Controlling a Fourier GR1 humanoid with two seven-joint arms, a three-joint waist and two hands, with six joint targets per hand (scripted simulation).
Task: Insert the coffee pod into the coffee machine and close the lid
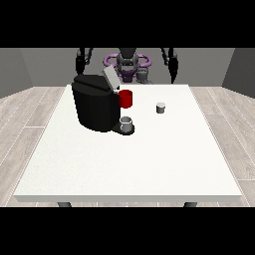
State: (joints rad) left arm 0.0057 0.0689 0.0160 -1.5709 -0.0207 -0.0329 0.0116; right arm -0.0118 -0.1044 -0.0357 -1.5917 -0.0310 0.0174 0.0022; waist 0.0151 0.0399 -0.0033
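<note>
One boxy black coffee machine with raised grey lid, one small grey cylindrical pod right of centre, both hands' fingers unreadable.

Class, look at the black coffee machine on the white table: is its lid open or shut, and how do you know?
Open. The grey lid tilts up above the black coffee machine instead of lying flat on its top.

The white desk stands on a wood-plank floor. On it sits a black coffee machine, a grey cup on its base, and a small grey pod apart at the right.
</note>
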